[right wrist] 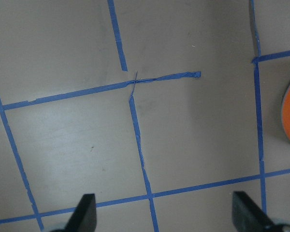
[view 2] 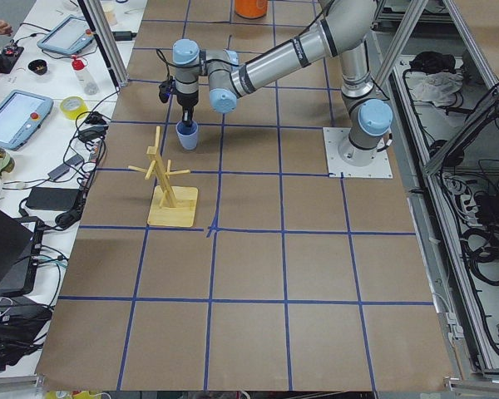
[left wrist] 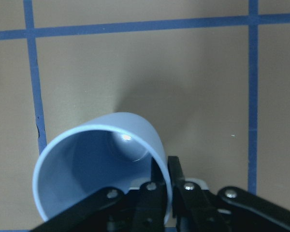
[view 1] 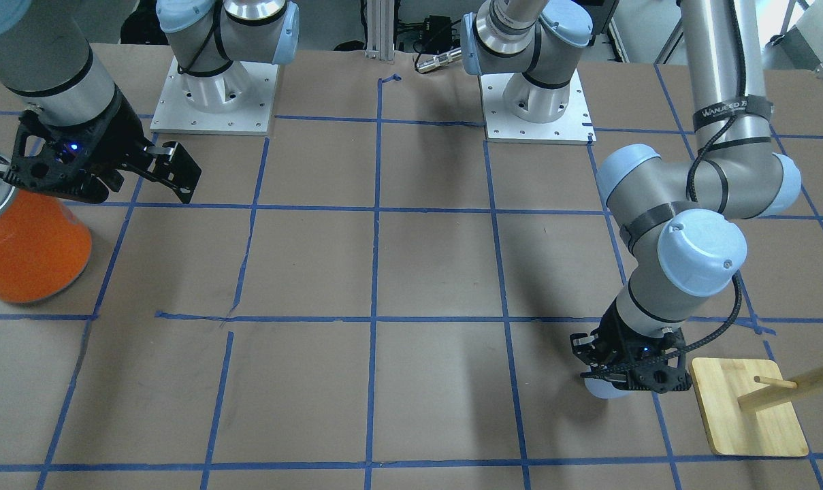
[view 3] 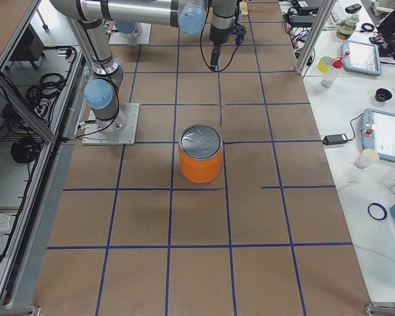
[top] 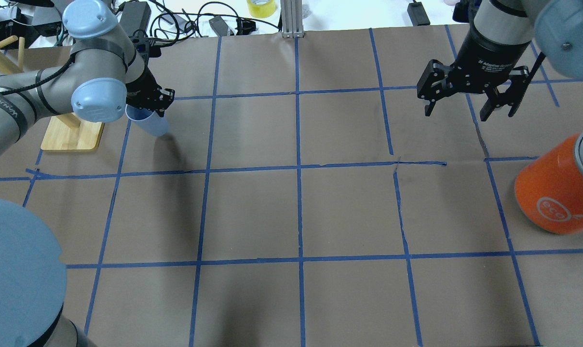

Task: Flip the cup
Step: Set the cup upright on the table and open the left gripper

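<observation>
The pale blue cup [top: 151, 124] is mouth up at the far left of the table, next to the wooden stand. My left gripper [top: 147, 110] comes down on it and is shut on its rim. In the left wrist view one finger is inside and one outside the cup [left wrist: 99, 159] wall. The cup also shows in the front view [view 1: 598, 389] and the left side view [view 2: 187, 135]. I cannot tell whether its base touches the table. My right gripper [top: 467, 114] hangs open and empty above the far right of the table.
A large orange can [top: 556, 193] with a silver top stands at the right edge, near my right gripper. A wooden peg stand [top: 72, 137] on a bamboo base is just left of the cup. Blue tape lines grid the brown table [top: 296, 212].
</observation>
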Robot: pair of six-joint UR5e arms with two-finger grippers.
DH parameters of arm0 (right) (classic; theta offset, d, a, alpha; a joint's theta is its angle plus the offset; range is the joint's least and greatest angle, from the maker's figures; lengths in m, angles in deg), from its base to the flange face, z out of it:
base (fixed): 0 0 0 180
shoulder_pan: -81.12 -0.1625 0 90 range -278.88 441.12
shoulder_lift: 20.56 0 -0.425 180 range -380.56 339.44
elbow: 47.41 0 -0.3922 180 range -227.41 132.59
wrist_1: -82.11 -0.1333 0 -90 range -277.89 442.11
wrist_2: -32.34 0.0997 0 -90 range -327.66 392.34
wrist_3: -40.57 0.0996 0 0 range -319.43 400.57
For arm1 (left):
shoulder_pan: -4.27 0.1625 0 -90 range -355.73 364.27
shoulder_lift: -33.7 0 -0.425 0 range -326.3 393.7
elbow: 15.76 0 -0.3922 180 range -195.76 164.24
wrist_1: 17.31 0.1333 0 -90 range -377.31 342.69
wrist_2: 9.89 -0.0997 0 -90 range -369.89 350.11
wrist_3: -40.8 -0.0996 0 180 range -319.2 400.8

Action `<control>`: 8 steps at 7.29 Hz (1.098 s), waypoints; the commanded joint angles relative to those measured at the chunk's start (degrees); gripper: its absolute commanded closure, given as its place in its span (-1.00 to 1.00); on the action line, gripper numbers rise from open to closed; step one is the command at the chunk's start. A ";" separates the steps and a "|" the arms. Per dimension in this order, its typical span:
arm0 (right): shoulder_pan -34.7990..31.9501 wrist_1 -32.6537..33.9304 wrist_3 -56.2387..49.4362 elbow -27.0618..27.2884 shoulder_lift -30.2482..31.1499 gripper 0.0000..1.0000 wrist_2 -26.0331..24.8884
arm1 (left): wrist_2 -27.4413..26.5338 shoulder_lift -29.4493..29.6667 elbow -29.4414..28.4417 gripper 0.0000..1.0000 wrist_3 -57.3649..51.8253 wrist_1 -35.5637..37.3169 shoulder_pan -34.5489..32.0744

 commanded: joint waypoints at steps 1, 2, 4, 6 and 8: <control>0.00 0.00 0.03 0.01 -0.04 -1.00 -0.01 | -0.30 0.34 -0.17 0.44 0.37 0.06 0.00; 0.00 0.00 0.03 0.01 0.04 -1.00 -0.01 | -0.21 -0.27 -0.17 0.03 0.55 0.06 0.00; 0.00 0.00 0.03 0.01 0.04 -1.00 -0.01 | 0.49 -2.37 -0.26 -1.00 0.55 -0.72 -0.35; 0.00 0.00 0.03 0.01 -0.04 -1.00 -0.01 | 0.14 -6.67 -1.39 -1.00 0.72 -6.49 -3.50; 0.00 0.00 -0.23 0.10 -0.04 -1.00 -2.01 | -0.38 -12.73 -9.52 -1.00 4.93 -22.95 -9.12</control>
